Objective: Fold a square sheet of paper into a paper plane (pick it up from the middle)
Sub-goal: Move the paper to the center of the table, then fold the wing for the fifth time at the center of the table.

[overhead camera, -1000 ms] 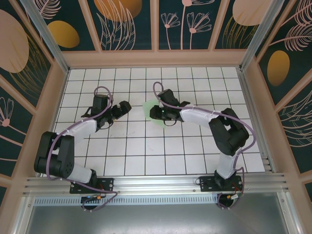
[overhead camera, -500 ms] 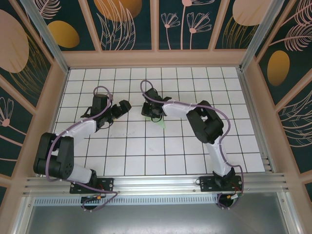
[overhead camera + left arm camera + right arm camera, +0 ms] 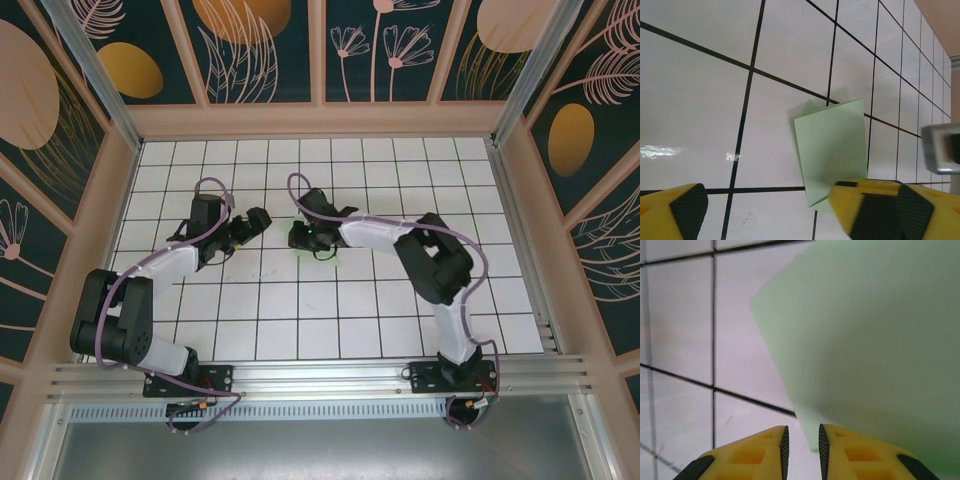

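Right gripper is down at the folded green sheet, mid-way across the gridded table; jaws almost together, the sheet's corner at the slit, a pinch I can't confirm; lift now and it may slip free, or the fold spring open; left gripper gapes wide just beside; no container about.

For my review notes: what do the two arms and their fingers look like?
Both the left arm and right arm have white link shells with black joints. A purple cable loops along each. The left gripper and right gripper carry yellow fingers with black ridged pads.
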